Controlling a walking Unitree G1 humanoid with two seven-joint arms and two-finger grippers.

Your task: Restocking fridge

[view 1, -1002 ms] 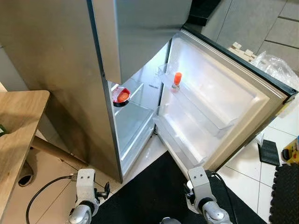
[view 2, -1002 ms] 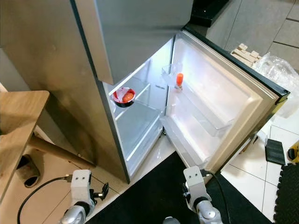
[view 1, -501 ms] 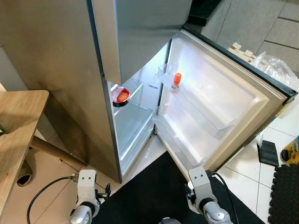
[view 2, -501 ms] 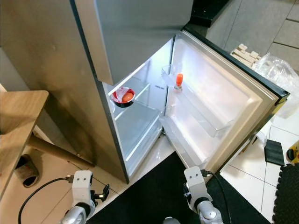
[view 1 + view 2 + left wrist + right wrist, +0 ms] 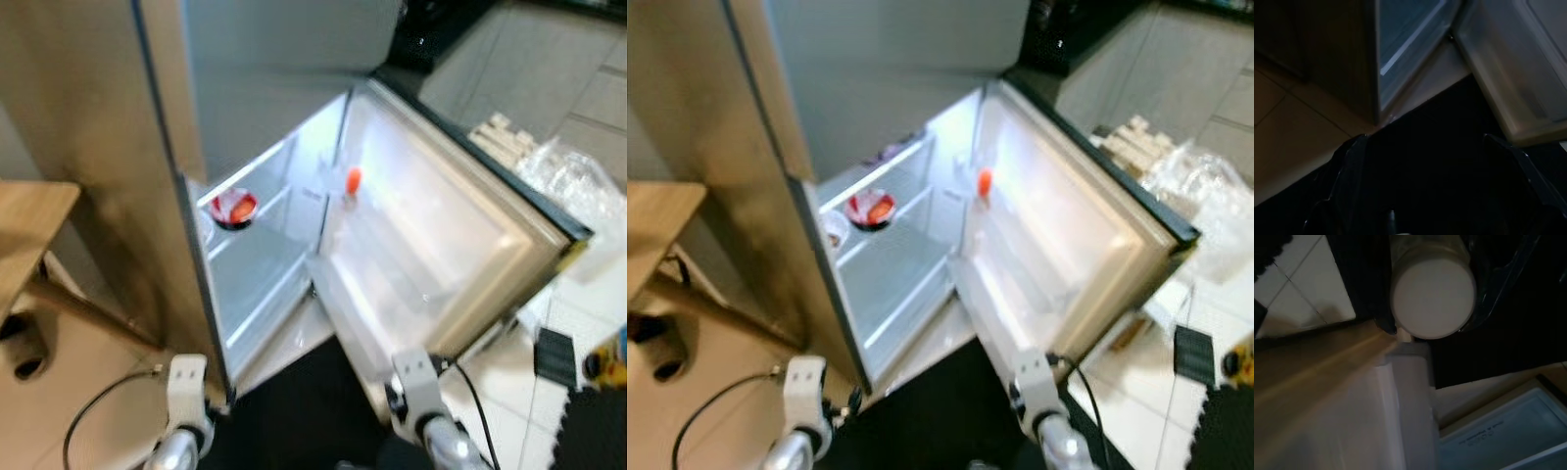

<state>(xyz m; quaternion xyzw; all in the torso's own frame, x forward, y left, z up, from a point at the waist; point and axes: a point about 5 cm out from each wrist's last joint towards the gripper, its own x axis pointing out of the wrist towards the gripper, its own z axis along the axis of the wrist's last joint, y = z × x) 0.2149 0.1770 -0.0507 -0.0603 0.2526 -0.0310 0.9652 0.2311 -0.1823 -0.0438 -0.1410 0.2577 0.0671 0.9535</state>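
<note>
The fridge [image 5: 257, 284] stands open, its door [image 5: 446, 230] swung out to the right. A red bowl [image 5: 233, 208] with something orange in it sits on an inner shelf. An orange-capped bottle [image 5: 352, 182] stands in a door rack. Both arms hang low in front of the fridge: the left arm [image 5: 186, 392] and the right arm [image 5: 416, 387]. In the left wrist view my left gripper [image 5: 1425, 147] is open over the black mat, nothing between its fingers. In the right wrist view my right gripper [image 5: 1436, 308] is shut on a white-capped container [image 5: 1432, 291], close to the door's lower edge.
A wooden table [image 5: 24, 220] stands at the left with a slipper [image 5: 22, 354] under it. A cable [image 5: 93, 421] loops from the left arm. A black mat [image 5: 294, 406] lies before the fridge. A plastic bag [image 5: 573, 166] and small items lie on the tiles to the right.
The whole picture has shifted and blurred, so the camera has moved; more of the fridge's inside shows. Both arms stay low and nothing in the fridge has moved.
</note>
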